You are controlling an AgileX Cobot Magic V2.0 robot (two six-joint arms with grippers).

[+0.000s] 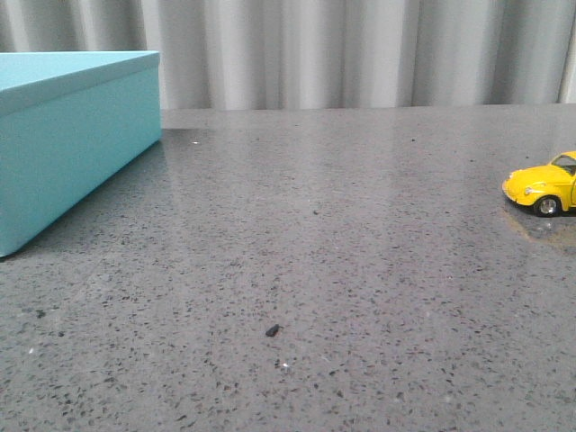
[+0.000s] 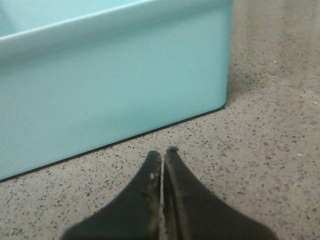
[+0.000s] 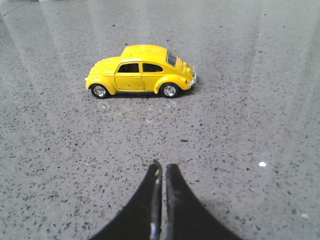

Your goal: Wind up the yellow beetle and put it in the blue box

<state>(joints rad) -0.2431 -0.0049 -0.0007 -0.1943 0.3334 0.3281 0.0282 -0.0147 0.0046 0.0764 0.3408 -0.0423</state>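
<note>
Grey pleated curtains hang behind a speckled grey stone table (image 1: 342, 225), and the two things that matter sit at opposite ends of it. On the far left stands the blue box (image 1: 63, 144), its lid on, pushed back toward the curtain so the middle of the surface is free for work. At the right edge of the front view the yellow beetle (image 1: 544, 187) rests on all four wheels, only its front half in frame, well apart from the box. Each arm seems posted by its own job: the left gripper (image 2: 163, 160) hangs low over the table just beside the box's corner with its two dark fingers pressed together and nothing between them, probably waiting to deal with the lid, while the right gripper (image 3: 161, 172) faces the car side-on, near it but not touching, fingers likewise pinched together and empty. That side-on approach suits a grasp across the doors, though the fingers would first have to spread. A small dark crumb (image 1: 272, 330) lies on the table between the two stations. Nothing of the task looks begun: the car sits untouched and the box is shut.
</note>
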